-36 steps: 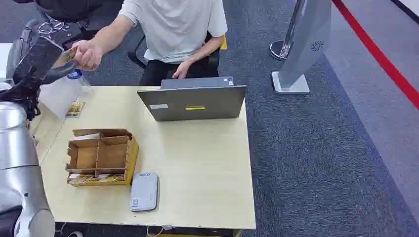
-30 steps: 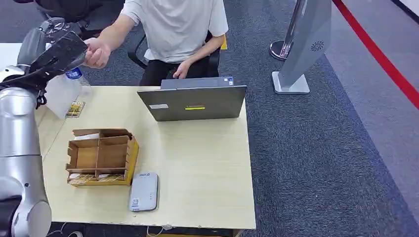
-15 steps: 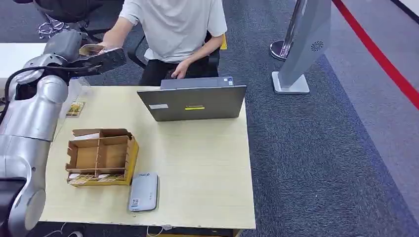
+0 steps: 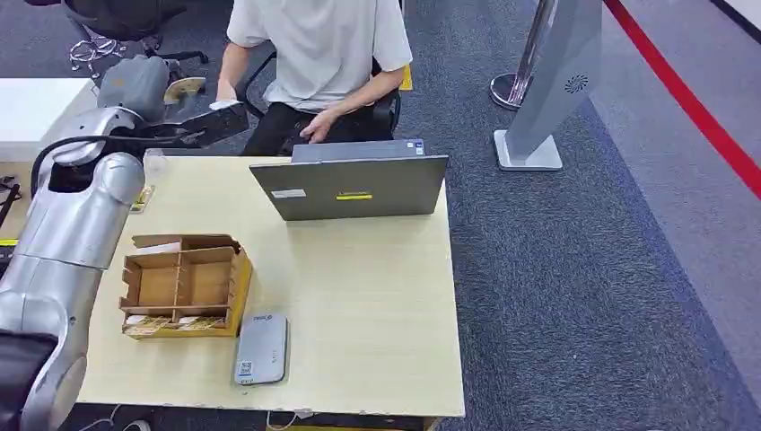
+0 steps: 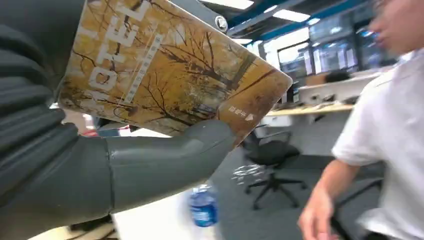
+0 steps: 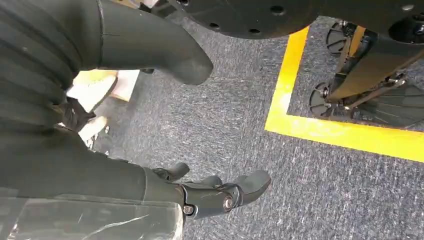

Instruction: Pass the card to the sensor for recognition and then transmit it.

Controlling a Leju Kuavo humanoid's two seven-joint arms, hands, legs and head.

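Note:
My left hand (image 4: 193,126) is raised over the table's far left corner and holds the card (image 4: 186,87). In the left wrist view the card (image 5: 165,70) is orange with an autumn tree print and the word HOTEL, pinched between my thumb (image 5: 165,157) and the fingers behind it. A seated person in a white shirt has a hand (image 4: 223,92) close beside mine. The grey sensor pad (image 4: 261,348) lies flat near the table's front edge. My right hand (image 6: 100,165) hangs over the carpet, fingers apart, holding nothing.
An open cardboard divider box (image 4: 184,285) stands left of the sensor. A grey laptop (image 4: 350,184) sits at the table's far edge before the person. Another card (image 4: 139,197) and a water bottle (image 5: 202,206) are at the far left. Office chairs stand behind.
My left arm has swung right, toward the person, keeping the card. The person's hand, which was on the card, has let go and drawn back.

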